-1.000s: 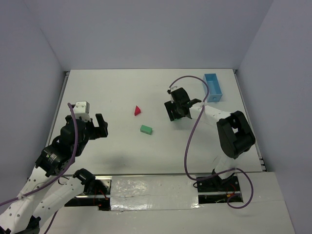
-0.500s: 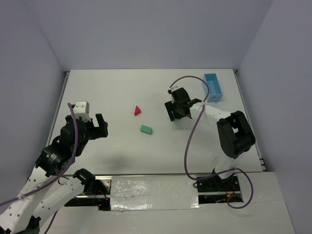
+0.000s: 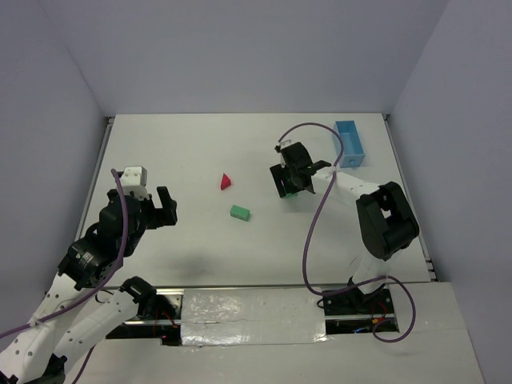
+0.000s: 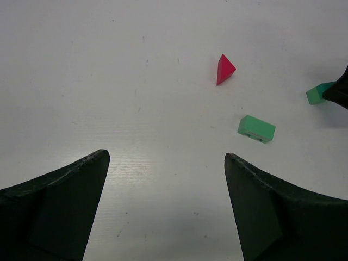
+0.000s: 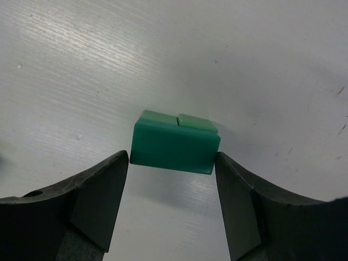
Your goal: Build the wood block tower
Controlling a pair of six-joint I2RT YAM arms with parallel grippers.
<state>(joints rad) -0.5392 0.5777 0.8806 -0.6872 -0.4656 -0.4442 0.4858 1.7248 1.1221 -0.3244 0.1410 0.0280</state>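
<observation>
My right gripper is part open around a dark green rectangular block, a fingertip at each short end. Just beyond that block lie two lighter green cubes side by side; whether the block rests on them I cannot tell. The left wrist view shows only a green corner of this group beside the right gripper. A red triangular piece and a loose green block lie mid-table. Far to their left, my left gripper hangs wide open with nothing in it.
A light blue tray stands at the back right, behind the right gripper. The right arm's purple cable loops over the table. Grey walls close in the table on three sides.
The right gripper has hardly moved. The left arm, the red piece and the loose green block have not moved.
</observation>
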